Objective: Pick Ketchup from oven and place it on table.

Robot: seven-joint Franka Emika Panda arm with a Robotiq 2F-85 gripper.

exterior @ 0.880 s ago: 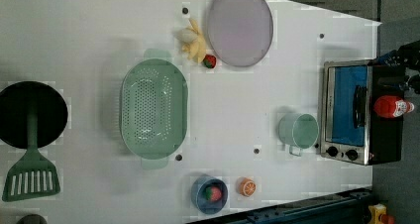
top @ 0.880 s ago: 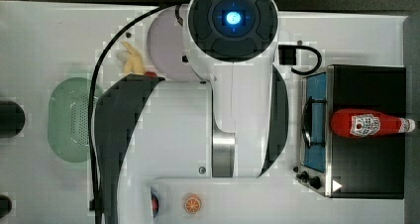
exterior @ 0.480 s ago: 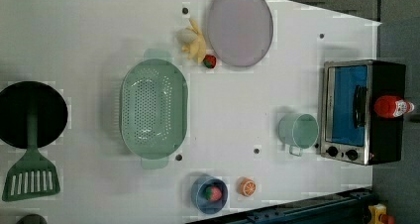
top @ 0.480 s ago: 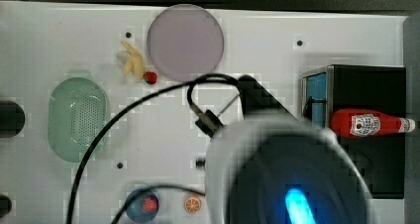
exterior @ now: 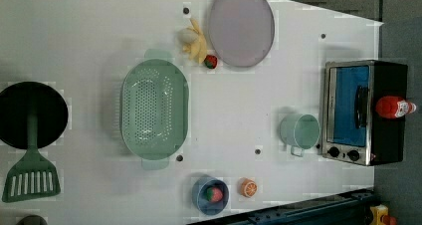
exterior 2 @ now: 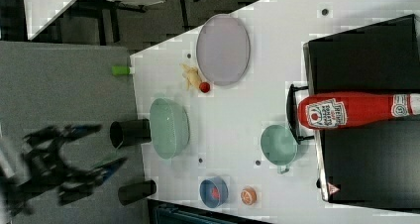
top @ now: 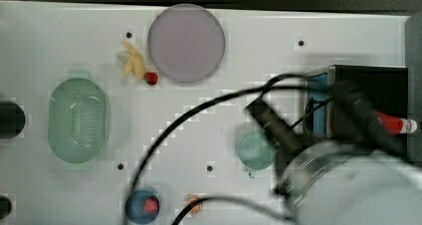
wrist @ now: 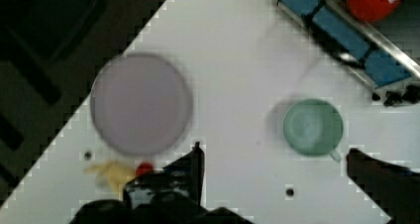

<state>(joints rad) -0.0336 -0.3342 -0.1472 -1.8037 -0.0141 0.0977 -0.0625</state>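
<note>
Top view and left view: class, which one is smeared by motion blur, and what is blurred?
Top view: the robot arm and its cable smear across the table. Left view: sharp throughout, oven and Ketchup crisp.

Ketchup [exterior 2: 346, 110] looking glossy plastic; oven [exterior: 366, 113] front showing brushed metal, blue glass; table [exterior: 89, 31] appearing smooth, matt white.

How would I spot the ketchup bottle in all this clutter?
Find the boxy oven with the blue glass door, at the left view's right end of the white table. The ketchup lies on its black top. It is the one red bottle, white-capped and white-labelled, far bigger than the small strawberry.
</note>
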